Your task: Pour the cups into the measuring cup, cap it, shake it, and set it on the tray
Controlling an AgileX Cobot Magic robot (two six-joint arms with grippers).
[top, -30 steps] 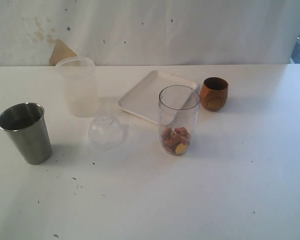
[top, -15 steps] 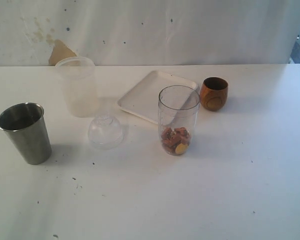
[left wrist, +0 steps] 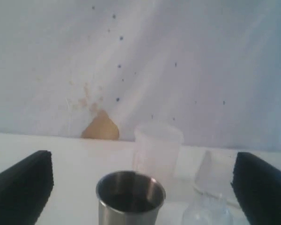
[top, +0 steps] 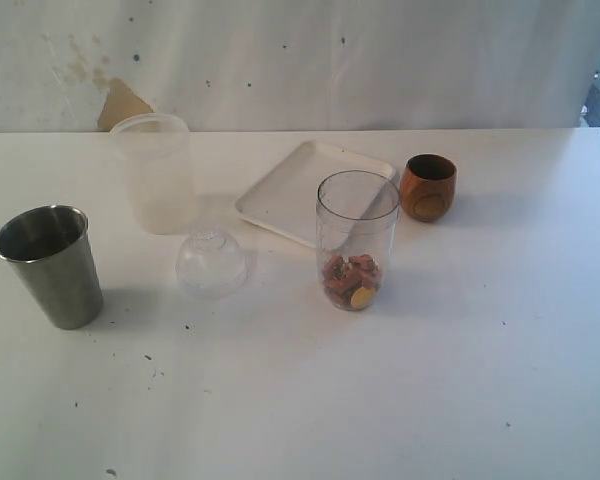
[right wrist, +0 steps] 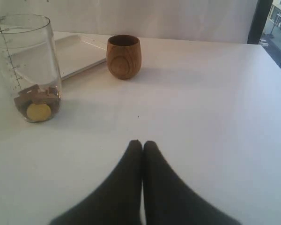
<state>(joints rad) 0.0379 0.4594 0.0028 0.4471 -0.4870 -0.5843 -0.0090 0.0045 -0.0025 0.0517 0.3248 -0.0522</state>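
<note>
The left gripper (left wrist: 141, 171) is shown with its jaws spread wide and nothing held, and the steel tumbler (left wrist: 130, 199) is framed between them at lower centre. The right gripper (right wrist: 142, 146) is pressed shut and empty at the bottom of its view. On the table, little is altered from a second ago. At centre, brown pieces are held in the measuring cup (top: 357, 240), with the cap (top: 211, 263) lying to its left. Behind, the tray (top: 285, 195) and the wooden cup (top: 428, 187) are left standing. A grasp on the tumbler is judged imminent.
</note>
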